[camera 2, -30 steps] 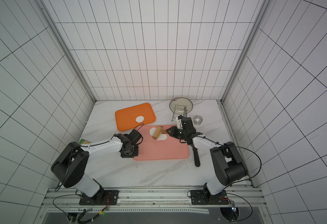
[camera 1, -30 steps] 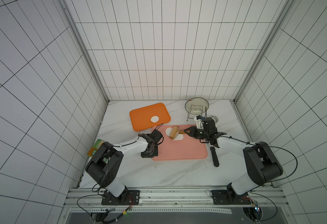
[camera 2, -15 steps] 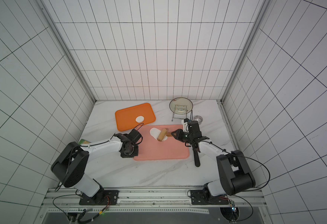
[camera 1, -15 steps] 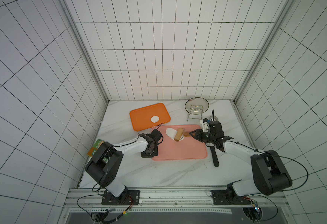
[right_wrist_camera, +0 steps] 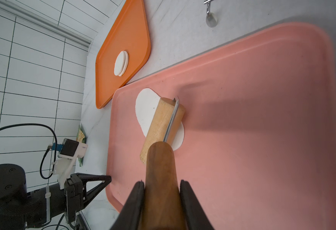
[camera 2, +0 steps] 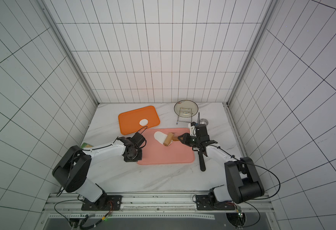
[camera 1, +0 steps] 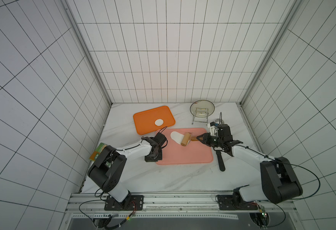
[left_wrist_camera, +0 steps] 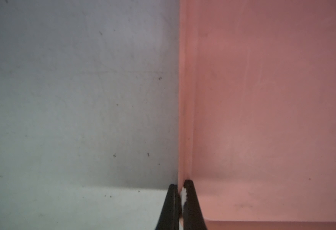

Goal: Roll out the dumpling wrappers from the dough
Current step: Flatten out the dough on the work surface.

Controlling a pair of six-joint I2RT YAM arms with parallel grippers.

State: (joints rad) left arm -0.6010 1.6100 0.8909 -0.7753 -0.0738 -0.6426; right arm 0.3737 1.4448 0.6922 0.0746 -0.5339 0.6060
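currently, in both top views i read the dough (camera 1: 175, 136) lying flat on the pink tray (camera 1: 183, 157), in the far corner nearest the orange tray (camera 1: 145, 121). the roller (camera 1: 186, 139) rests across the dough's edge on the right arm's side. the right hand (camera 1: 199, 137) is closed on the roller's handle. the dumpling wrappers (camera 1: 159, 122) sit on the orange tray, apart from the dough. the left hand (camera 1: 155, 158) points down at the pink tray's left edge, near its front corner. a black tool (camera 1: 220, 160) lies on the counter (camera 1: 183, 179), just beside the pink tray's right edge.

left wrist view: the black fingers (left_wrist_camera: 172, 205) of the left hand pinch the pink tray's raised rim (left_wrist_camera: 185, 99), one on the counter (left_wrist_camera: 73, 99) side and one inside the tray. the jaws stand narrow, with only the rim between them.

right wrist view: the right hand (right_wrist_camera: 161, 186) clamps the dark wooden handle from both sides, jaws partly apart and filled by it. the roller's light barrel (right_wrist_camera: 163, 123) lies on the dough (right_wrist_camera: 146, 107), which shows white past both sides of it. the dumpling wrappers (right_wrist_camera: 120, 63) appear as a stack of round discs; i cannot tell the count.
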